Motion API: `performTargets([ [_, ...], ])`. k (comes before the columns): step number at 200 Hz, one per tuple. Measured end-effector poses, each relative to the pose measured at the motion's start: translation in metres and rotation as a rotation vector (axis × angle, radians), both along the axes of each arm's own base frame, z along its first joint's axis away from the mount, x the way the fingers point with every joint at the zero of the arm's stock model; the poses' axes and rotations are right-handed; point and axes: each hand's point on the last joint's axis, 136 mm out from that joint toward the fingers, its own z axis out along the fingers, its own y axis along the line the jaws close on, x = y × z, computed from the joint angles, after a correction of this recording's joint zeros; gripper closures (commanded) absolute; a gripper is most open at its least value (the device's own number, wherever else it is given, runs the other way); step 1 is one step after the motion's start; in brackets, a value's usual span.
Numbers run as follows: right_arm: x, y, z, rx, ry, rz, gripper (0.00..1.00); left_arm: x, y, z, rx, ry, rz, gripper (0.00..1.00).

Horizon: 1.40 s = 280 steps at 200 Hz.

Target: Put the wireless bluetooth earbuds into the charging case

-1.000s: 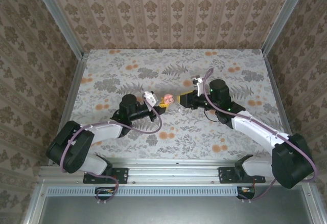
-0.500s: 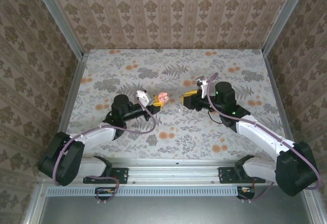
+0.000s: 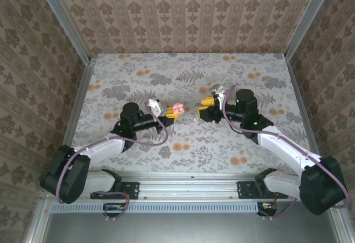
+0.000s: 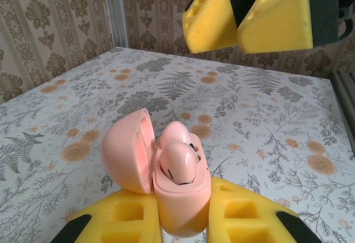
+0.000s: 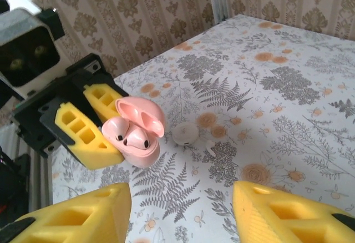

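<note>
Left gripper [image 4: 180,221] pinches the charging case [image 4: 183,201] by the lower shell, one yellow foam finger on each side. That hold looks chosen so the hinge and the mouth stay free. The case is held near the middle of the table, its base well above the printed cloth.

Both earbuds [image 4: 178,164] lie in their wells, one behind the other, and appear fully seated. The lid [image 4: 127,151] stands open, tipped back on its hinge away from them. Judged from this, the inserting is done and only closing the lid is left.

Facing the case and a little apart from it is the right gripper [image 5: 182,201], its fingers partly open with nothing between them. It probably waits there to push the lid down while the left one braces the shell against that push.

A small white disc [image 5: 186,134] lies on the table [image 3: 249,68] just beyond the case, touching neither gripper. What it is I cannot make out.
</note>
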Motion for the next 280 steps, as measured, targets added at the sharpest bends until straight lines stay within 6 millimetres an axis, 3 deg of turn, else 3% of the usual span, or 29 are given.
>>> performTargets([
  [71, -0.016, 0.006, -0.008, -0.083, -0.144, 0.15, 0.43, -0.006, -0.003, 0.003, -0.009, -0.002, -0.043, 0.84],
  [115, -0.01, 0.011, -0.029, -0.135, -0.083, 0.197, 0.42, -0.01, -0.004, 0.004, -0.012, -0.001, -0.064, 0.84],
  [182, 0.0, 0.024, -0.026, -0.137, -0.069, 0.279, 0.36, -0.013, -0.006, 0.007, -0.017, -0.004, -0.086, 0.84],
  [280, -0.015, 0.055, -0.035, -0.145, -0.074, 0.485, 0.35, -0.015, -0.008, 0.008, -0.012, 0.006, -0.098, 0.84],
])
